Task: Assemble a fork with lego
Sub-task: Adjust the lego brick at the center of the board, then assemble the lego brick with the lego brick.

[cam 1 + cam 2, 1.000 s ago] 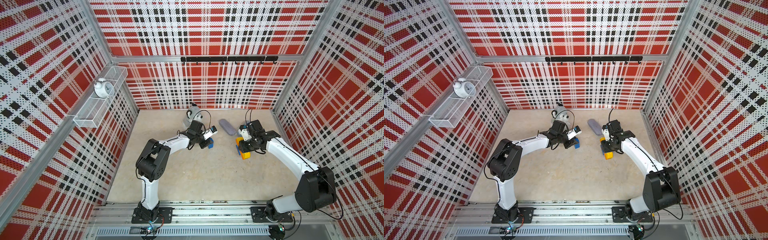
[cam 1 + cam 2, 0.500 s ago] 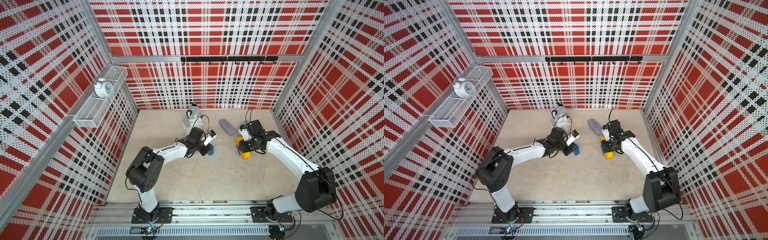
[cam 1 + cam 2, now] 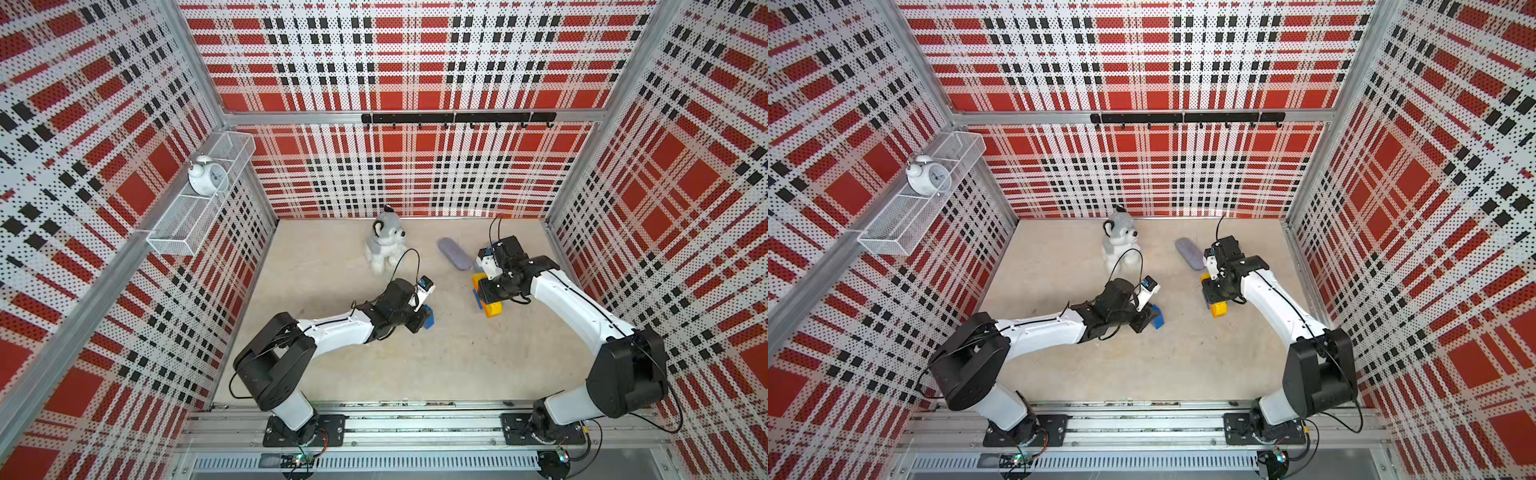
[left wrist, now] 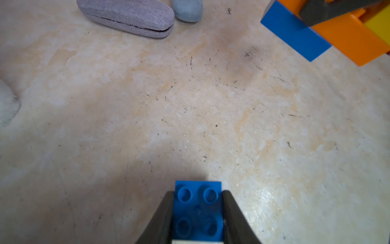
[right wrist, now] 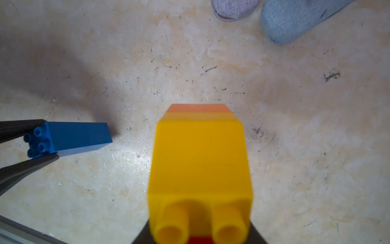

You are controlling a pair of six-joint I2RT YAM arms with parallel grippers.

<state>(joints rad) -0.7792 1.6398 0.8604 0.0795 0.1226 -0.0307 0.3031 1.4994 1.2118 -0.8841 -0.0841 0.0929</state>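
Observation:
My left gripper [image 4: 198,209] is shut on a long blue lego brick [image 4: 198,202], one black finger on each side and the studs facing the camera. In both top views this blue brick [image 3: 429,319] [image 3: 1157,317] sits low over the floor near the middle. My right gripper [image 3: 488,293] is shut on the fork [image 3: 493,308], a joined figure of yellow, orange, red and blue bricks. In the right wrist view its yellow brick [image 5: 200,164] fills the jaws, with red just below. The left wrist view shows the fork's blue [image 4: 295,33] and orange [image 4: 348,40] parts.
A plush husky [image 3: 384,243] sits at the back of the floor. A grey oblong case [image 3: 454,253] lies beside the right arm, with a blue-grey case [image 5: 295,19] next to it. A wire basket [image 3: 199,208] holding an alarm clock hangs on the left wall.
My left arm has swung toward the front with the blue brick, away from the plush husky. The right arm and the fork have stayed put.

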